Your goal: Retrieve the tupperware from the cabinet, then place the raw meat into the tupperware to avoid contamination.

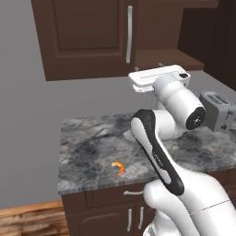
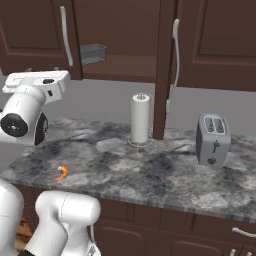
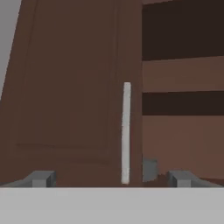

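Above the surface [image 2: 165, 175], the claw [image 3: 111, 179], jaws apart, faces the cabinet [image 3: 70, 96] door edge. Right base view reveals the tupperware [image 2: 93, 53] shelved inside; raw meat [image 2: 61, 172] lies near the surface's front edge.

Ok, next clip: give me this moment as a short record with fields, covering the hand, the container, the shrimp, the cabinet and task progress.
hand: hand open, holding nothing, raised facing the cabinet's bar handle
tupperware: tupperware on the lower shelf inside the cabinet
cabinet: one door swung open, shelves exposed
raw meat: shrimp lying on the marble counter, near its front edge
other items: paper towel roll, toaster
progress: tupperware not yet retrieved
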{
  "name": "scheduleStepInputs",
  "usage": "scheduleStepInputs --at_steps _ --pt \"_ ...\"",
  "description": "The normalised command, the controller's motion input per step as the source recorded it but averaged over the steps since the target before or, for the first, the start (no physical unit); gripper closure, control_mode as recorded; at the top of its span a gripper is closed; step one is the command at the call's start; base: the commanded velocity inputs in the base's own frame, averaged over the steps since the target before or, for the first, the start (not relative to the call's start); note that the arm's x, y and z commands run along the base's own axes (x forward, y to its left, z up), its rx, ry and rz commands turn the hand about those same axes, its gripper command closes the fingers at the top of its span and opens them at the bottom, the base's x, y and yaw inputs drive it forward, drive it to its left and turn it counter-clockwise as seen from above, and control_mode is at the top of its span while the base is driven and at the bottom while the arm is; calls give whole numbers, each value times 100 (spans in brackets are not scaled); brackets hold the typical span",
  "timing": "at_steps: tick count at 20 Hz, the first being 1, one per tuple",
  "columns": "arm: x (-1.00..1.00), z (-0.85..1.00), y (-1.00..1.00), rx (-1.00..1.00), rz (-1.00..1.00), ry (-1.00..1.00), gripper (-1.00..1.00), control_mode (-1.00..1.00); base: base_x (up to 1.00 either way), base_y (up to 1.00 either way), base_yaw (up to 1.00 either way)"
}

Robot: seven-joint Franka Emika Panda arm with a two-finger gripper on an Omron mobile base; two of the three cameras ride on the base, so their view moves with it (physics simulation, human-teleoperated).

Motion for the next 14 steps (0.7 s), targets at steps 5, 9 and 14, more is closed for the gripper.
scheduleStepInputs --at_steps 5,9,14 --pt "77 27 23 17 -1 0 -100 -100 0 0 0" --pt "72 28 6 9 -4 0 -100 -100 0 0 0" --pt "66 23 0 4 -5 3 -100 -100 0 0 0"
